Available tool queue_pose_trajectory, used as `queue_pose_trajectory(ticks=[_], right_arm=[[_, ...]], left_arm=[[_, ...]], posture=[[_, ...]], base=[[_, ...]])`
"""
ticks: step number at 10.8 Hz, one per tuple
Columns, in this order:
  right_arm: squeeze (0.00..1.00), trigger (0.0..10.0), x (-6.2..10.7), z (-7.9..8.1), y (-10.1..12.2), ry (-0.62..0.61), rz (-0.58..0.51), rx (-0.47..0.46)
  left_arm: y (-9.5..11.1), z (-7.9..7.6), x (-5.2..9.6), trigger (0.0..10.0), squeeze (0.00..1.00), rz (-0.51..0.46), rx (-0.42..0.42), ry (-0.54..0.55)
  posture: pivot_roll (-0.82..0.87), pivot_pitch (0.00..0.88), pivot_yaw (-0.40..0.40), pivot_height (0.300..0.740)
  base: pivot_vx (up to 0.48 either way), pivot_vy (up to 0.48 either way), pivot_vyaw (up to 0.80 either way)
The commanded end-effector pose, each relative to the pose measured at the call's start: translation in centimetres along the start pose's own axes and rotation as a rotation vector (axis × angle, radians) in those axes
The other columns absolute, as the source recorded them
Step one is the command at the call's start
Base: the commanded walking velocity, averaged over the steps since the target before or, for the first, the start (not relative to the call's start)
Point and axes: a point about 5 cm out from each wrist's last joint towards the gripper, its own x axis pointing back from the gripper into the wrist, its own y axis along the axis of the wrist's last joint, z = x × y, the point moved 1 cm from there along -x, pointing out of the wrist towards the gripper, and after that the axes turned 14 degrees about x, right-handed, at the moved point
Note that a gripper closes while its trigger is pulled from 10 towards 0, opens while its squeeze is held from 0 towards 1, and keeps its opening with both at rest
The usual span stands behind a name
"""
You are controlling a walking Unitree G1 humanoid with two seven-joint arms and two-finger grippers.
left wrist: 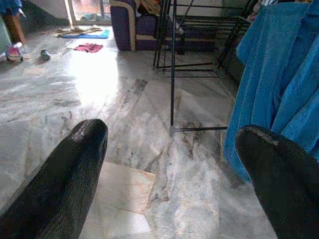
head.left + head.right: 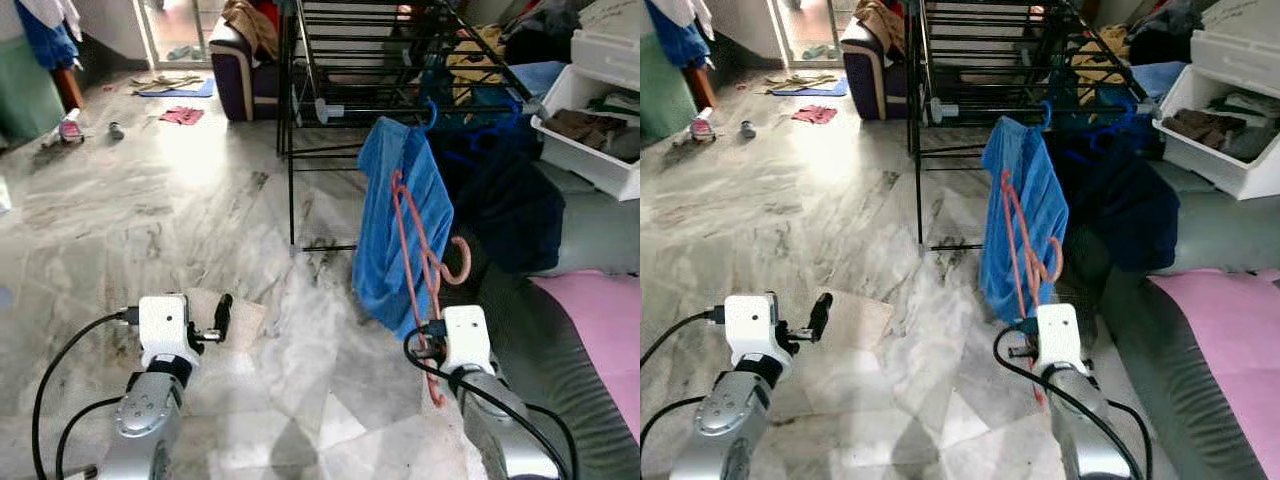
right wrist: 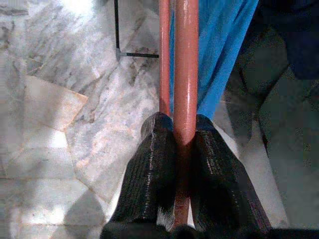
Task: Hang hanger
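Before the drying rack [image 2: 400,60], the right hand [image 3: 184,144] is clamped on one rod of a single pink hanger [image 2: 415,250], held upright with its hook beside a blue shirt [image 2: 400,220] draped on the rack. Judged light, stiff and smooth, it may swivel in a narrow pinch; a hold lower on the frame suits it. One pink hanger, one rack, two hands counted. Left hand [image 1: 169,174] idle, fingers apart.

We see the drying rack [image 2: 400,60] ahead, the sofa [image 2: 240,70] left of it, the bin [image 2: 590,140] right.
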Motion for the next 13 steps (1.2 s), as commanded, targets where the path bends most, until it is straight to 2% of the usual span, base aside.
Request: queue_pose_trajectory(ticks=[1, 4, 9, 11, 13], right_arm=[[0.00, 10.0, -0.1, -0.1, 0.4, -0.016, -0.019, -0.005], [0.00, 10.0, 0.1, 0.1, 0.2, -0.013, -0.014, 0.005], [0.00, 10.0, 0.3, 0.5, 0.0, -0.013, -0.012, 0.010], [0.00, 10.0, 0.5, 0.6, -0.2, -0.019, -0.008, 0.010], [0.00, 10.0, 0.6, 0.7, -0.4, -0.016, 0.001, 0.005]], left_arm=[[0.4, -0.2, -0.4, 10.0, 0.00, -0.010, -0.016, -0.020], [0.3, -0.5, -1.3, 10.0, 0.00, -0.001, -0.033, -0.041], [0.0, -0.4, -1.5, 10.0, 0.00, 0.009, -0.046, -0.033], [0.0, -0.5, -1.6, 10.0, 0.00, 0.015, -0.051, -0.044], [-0.1, -0.5, -1.7, 10.0, 0.00, 0.024, -0.060, -0.041]], posture=[[0.01, 0.000, -0.039, 0.740], [-0.01, 0.000, -0.025, 0.740], [-0.03, 0.000, -0.008, 0.740], [-0.03, 0.004, -0.002, 0.740], [-0.03, 0.014, -0.003, 0.740]], base=[[0.259, 0.000, 0.00], [0.335, 0.000, 0.00], [0.371, 0.000, 0.00], [0.377, 0.000, 0.73], [0.384, 0.000, 0.00]])
